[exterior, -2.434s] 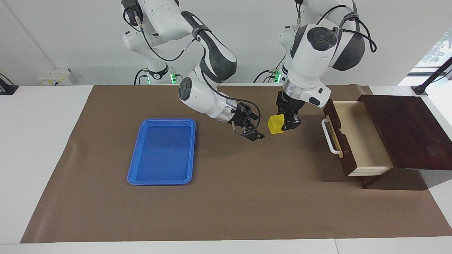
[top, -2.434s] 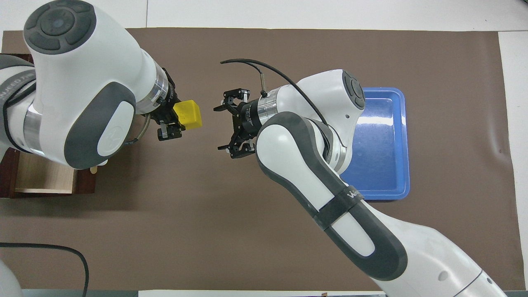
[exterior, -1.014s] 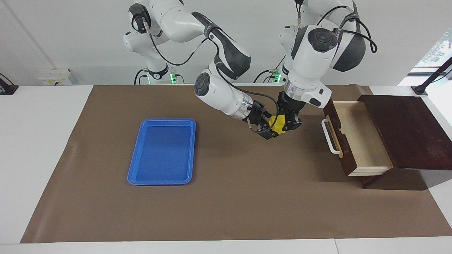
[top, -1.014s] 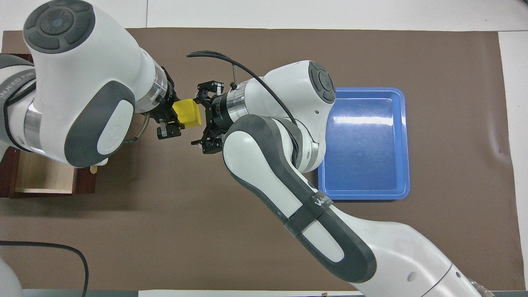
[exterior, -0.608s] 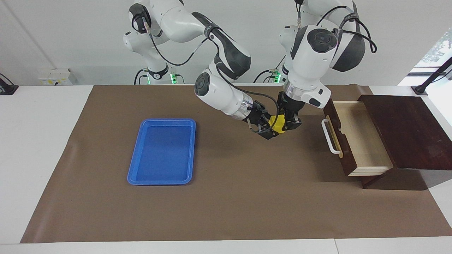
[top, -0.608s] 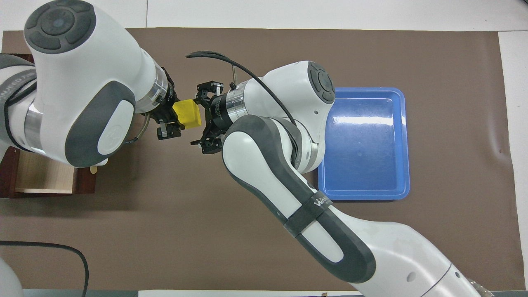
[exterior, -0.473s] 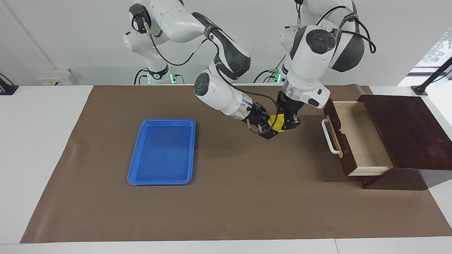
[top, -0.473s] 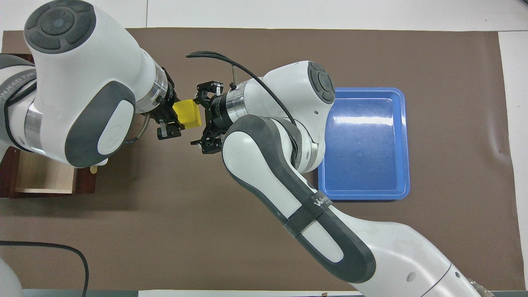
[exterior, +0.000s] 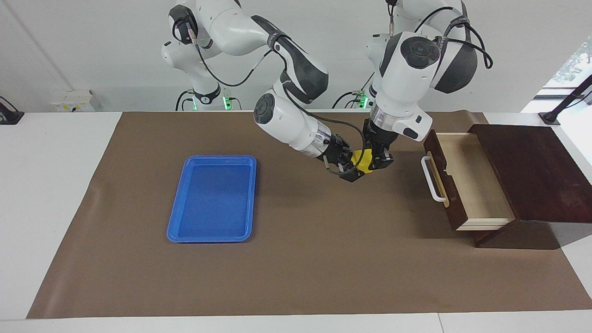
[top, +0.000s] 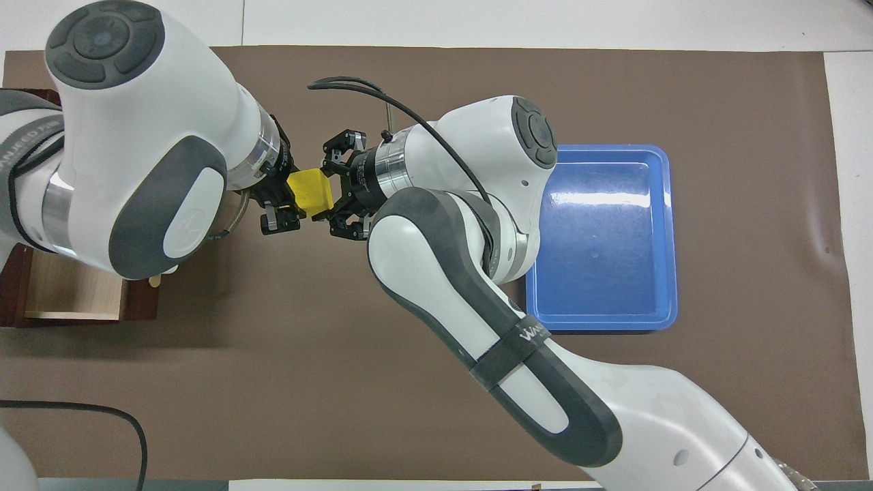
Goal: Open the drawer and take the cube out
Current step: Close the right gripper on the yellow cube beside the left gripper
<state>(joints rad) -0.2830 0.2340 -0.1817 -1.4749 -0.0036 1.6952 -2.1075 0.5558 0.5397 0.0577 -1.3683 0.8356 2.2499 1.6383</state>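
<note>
The yellow cube (exterior: 364,160) hangs in the air over the brown mat, between both grippers; it also shows in the overhead view (top: 310,191). My left gripper (exterior: 377,162) (top: 283,199) is shut on it from the drawer's side. My right gripper (exterior: 355,166) (top: 332,193) has its fingers closed in on the cube's tray-facing side. The drawer (exterior: 467,180) stands pulled out of its dark wooden box (exterior: 532,171) at the left arm's end of the table, its pale interior bare and its white handle (exterior: 432,180) facing the cube. In the overhead view the left arm hides most of the drawer (top: 68,293).
A blue tray (exterior: 208,239) lies bare on the mat toward the right arm's end of the table, also seen from overhead (top: 600,324). The brown mat (exterior: 300,259) covers most of the table.
My right gripper came in from the tray's side, reached the cube held by my left gripper, and its fingers have now closed in on it. The left gripper has held still.
</note>
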